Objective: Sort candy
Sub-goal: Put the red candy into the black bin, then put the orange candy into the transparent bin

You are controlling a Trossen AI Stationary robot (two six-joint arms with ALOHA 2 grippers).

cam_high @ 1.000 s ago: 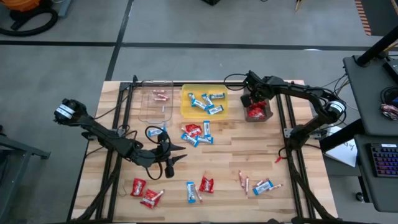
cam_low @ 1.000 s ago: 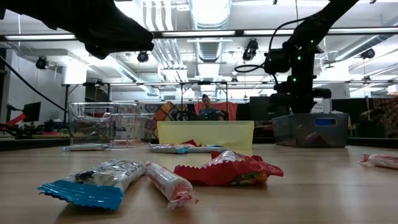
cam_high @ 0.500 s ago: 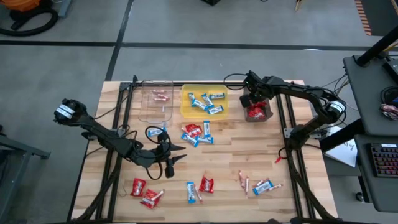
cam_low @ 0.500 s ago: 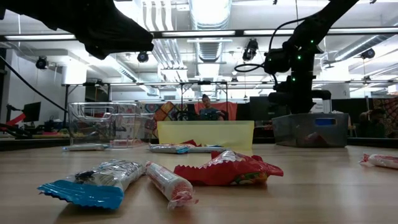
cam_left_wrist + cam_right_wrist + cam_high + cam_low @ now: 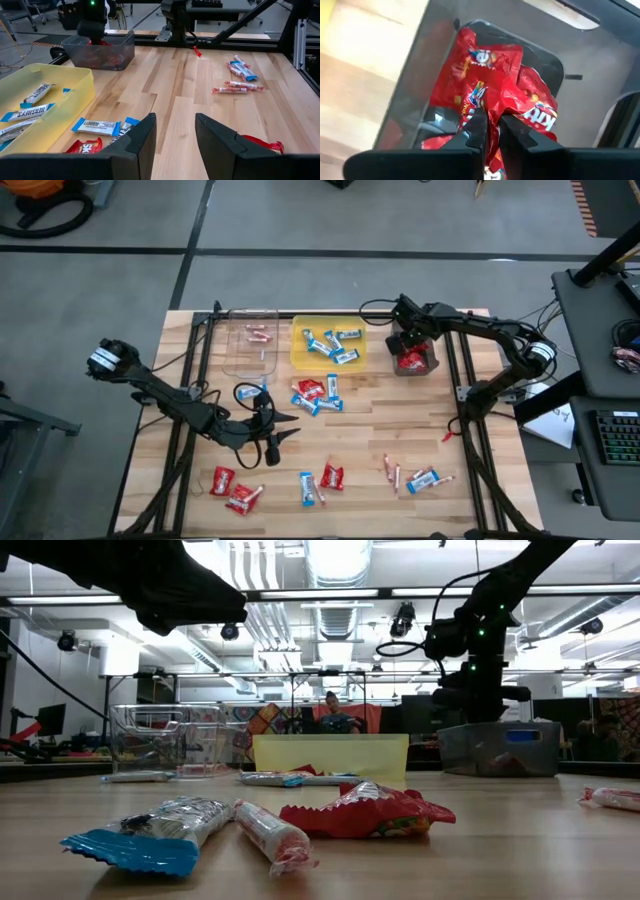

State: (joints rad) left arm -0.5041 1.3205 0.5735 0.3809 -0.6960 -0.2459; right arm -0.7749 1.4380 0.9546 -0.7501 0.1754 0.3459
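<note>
Right wrist view | right gripper apparently pinching red packet | left gripper apart

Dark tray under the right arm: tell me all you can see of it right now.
The dark tray is a small rectangular bin of smoky, see-through plastic with rounded corners, standing upright on the wooden table at its far right, beside the yellow tray. Crumpled red packets lie inside. The right gripper is directly above it, fingers nearly closed around a red wrapper over the opening.

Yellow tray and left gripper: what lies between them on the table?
In the high view, a cluster of blue-and-white bars and red packets lies between the yellow tray and the left gripper.
</note>
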